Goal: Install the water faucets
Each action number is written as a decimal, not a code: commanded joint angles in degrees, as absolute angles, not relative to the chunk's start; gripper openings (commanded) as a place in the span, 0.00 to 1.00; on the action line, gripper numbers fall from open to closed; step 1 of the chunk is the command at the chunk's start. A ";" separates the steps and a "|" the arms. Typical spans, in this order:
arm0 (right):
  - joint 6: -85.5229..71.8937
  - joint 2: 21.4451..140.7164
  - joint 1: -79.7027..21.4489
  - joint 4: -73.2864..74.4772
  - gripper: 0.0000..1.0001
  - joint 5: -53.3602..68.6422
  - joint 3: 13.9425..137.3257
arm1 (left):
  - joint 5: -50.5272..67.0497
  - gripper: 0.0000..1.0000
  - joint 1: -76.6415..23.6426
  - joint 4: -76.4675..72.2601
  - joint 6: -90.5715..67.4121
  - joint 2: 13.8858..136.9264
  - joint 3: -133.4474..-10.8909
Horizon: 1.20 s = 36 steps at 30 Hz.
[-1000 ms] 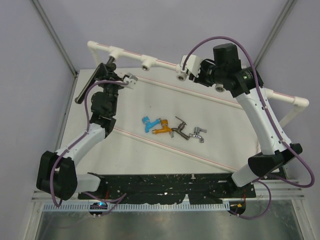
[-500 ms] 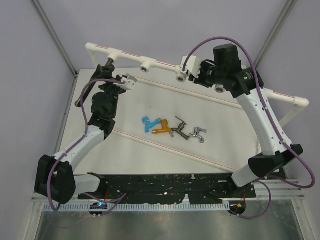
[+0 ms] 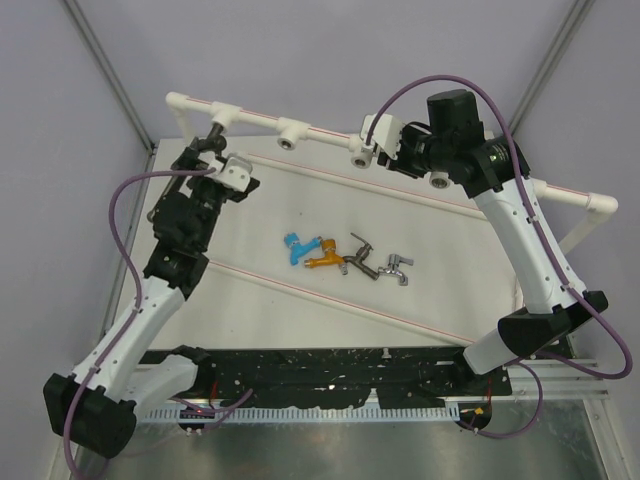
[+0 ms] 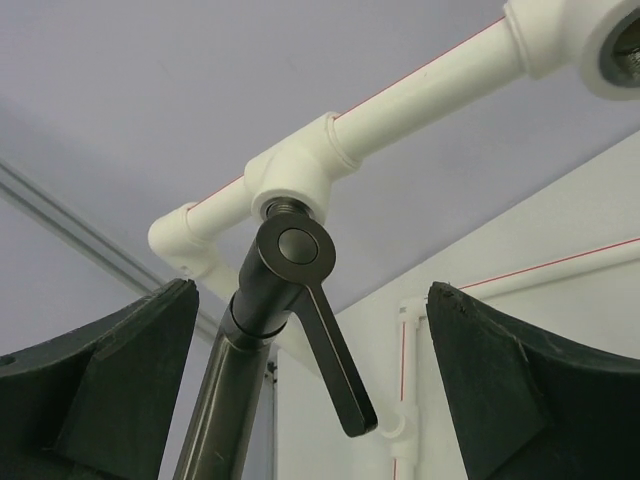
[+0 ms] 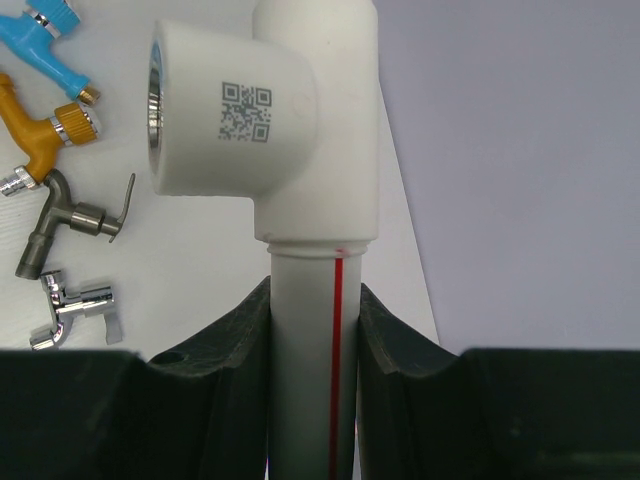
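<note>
Here, left end effector (image 4: 310,292) spread wide, nothing gripped, dark-grey faucet (image 4: 290,262) seated in a socket of white pipe frame (image 4: 400,95), right end effector (image 5: 315,300) clamped on that frame, four small faucets (image 3: 346,258) laid on worktop (image 3: 450,262)

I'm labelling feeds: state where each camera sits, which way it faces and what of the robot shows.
Top external: above and behind the bases, looking down on the table; left arm and right arm show.
Left wrist: looking between its open fingers at the large dark-grey faucet in the white pipe frame.
Right wrist: looking along fingers clamping that frame, four small faucets beside.
Shared: all see the frame.
</note>
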State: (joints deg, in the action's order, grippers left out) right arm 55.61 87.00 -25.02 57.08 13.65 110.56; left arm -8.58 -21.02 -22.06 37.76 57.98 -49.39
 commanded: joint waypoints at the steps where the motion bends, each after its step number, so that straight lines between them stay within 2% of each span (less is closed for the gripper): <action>1: 55.46 84.29 -26.54 60.56 0.05 21.45 110.21 | -0.71 1.00 -21.18 -8.55 27.44 52.48 -53.70; 7: 55.46 83.94 -26.54 60.38 0.05 21.45 109.86 | 2.64 1.00 -20.57 1.83 13.03 46.50 -56.42; 13: 55.28 83.76 -26.54 59.94 0.05 21.53 109.16 | -3.52 1.00 -15.40 17.54 -11.12 45.96 -66.51; 17: 55.20 83.58 -26.54 59.94 0.05 21.62 108.81 | 5.33 1.00 -3.99 24.43 -28.79 47.46 -72.15; 19: 55.28 83.50 -26.54 59.85 0.05 21.62 108.72 | 11.58 0.99 2.43 24.35 -38.10 48.25 -72.77; 21: 55.28 83.32 -26.54 59.68 0.05 21.71 108.63 | 15.02 0.99 4.74 22.86 -43.39 49.21 -72.86; 24: 55.28 83.23 -26.54 59.50 0.05 21.97 108.46 | 16.43 0.97 6.50 21.97 -49.64 51.06 -73.04; 29: 55.37 82.53 -26.54 59.07 0.05 22.50 107.84 | 21.52 0.96 14.84 17.67 -56.86 54.57 -71.46; 36: 55.46 82.35 -26.54 58.89 0.05 23.03 107.40 | 24.69 0.96 20.38 18.89 -54.14 55.20 -69.70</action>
